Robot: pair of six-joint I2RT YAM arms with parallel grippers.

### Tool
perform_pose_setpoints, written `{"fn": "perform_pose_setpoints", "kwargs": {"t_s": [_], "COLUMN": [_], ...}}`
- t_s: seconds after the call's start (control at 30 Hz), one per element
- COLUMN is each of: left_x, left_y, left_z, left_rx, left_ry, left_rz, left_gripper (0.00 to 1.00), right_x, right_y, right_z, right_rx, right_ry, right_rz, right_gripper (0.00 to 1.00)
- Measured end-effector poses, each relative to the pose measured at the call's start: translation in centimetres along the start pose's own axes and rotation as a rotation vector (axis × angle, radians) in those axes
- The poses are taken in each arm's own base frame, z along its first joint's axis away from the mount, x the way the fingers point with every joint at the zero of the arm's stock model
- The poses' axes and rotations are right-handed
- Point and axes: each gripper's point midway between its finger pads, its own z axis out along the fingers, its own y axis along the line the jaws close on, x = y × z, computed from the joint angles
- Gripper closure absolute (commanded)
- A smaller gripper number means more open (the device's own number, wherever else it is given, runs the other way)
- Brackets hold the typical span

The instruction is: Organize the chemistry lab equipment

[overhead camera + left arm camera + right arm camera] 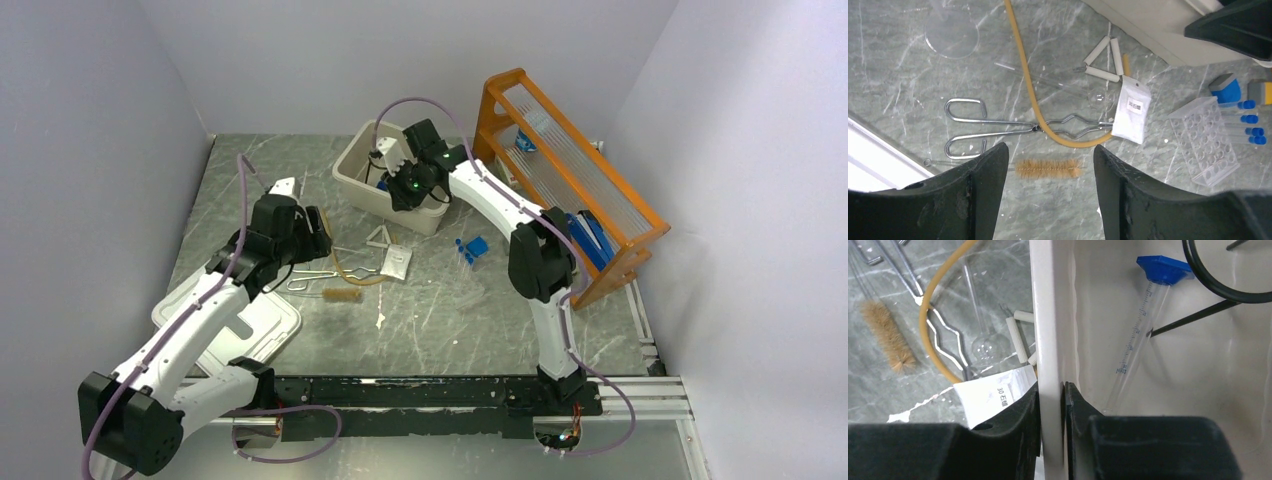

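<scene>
1. The left pincer (1050, 187) hangs over the tabletop (898, 85) with its jaws wide apart, holding nothing.
2. The brush (1048, 168) lies flat in the gap between its fingertips, touching neither.
3. Just beyond the brush lie the tongs (1018, 127), handles to the left, with the tan tube (1021, 55) crossing them.
4. Right of the tongs are the packet (1131, 110) and, farther off, the triangle (1103, 60). The blue-capped tubes (1245, 122) lie farther right.
5. The right pincer (1052, 400) is narrow, clamped on the wall of the tub (1048, 315) that faces the loose items, with one finger inside and one outside.
6. Inside the tub, beyond that pincer, are the black ring (1208, 281) and a blue-footed cylinder (1140, 335).
</scene>
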Motion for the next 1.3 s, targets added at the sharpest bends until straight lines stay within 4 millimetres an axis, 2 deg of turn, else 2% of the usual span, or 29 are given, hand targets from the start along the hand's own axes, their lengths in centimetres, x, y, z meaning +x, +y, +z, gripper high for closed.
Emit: {"fn": "perform_pose_setpoints", "kwargs": {"t_s": [0.2, 0.43, 0.6, 0.7, 0.77, 0.87, 1.0, 1.13, 1.3], "left_x": [2.0, 2.9, 3.0, 3.6, 4.4, 5.9, 7.6, 8.2, 9.8], "left_y": [0.9, 1.2, 1.4, 1.9, 2.5, 3.2, 3.7, 3.4, 3.5], "left_z": [1.1, 1.7, 2.0, 2.4, 2.9, 3.9, 5.5, 7.3, 9.4], "left_rx": [-0.027, -0.044, -0.061, -0.087, -0.113, -0.145, -0.169, -0.171, -0.205], "left_ry": [0.048, 0.076, 0.077, 0.088, 0.104, 0.131, 0.162, 0.164, 0.196], "left_rz": [-0.003, -0.015, -0.03, -0.043, -0.055, -0.081, -0.12, -0.152, -0.139], "left_gripper": [0.34, 0.32, 0.32, 0.35, 0.42, 0.53, 0.56, 0.57, 0.63], "right_x": [1.1, 1.6, 1.0, 0.3, -1.0, -2.9, -4.6, -3.9, -0.6], "right_y": [2.2, 4.1, 3.8, 3.1, 2.7, 2.9, 3.9, 5.4, 7.1], "right_z": [-0.7, -1.6, -1.7, -2.3, -3.4, -6.1, -10.0, -12.1, -11.3], "right_rx": [-0.018, -0.026, 0.053, 0.132, 0.189, 0.253, 0.287, 0.277, 0.241], "right_ry": [0.007, 0.008, 0.005, -0.014, -0.056, -0.148, -0.283, -0.359, -0.335], "right_rz": [0.012, 0.076, 0.137, 0.171, 0.189, 0.224, 0.28, 0.331, 0.388], "right_gripper": [0.81, 0.58, 0.5, 0.49, 0.5, 0.53, 0.57, 0.58, 0.61]}}
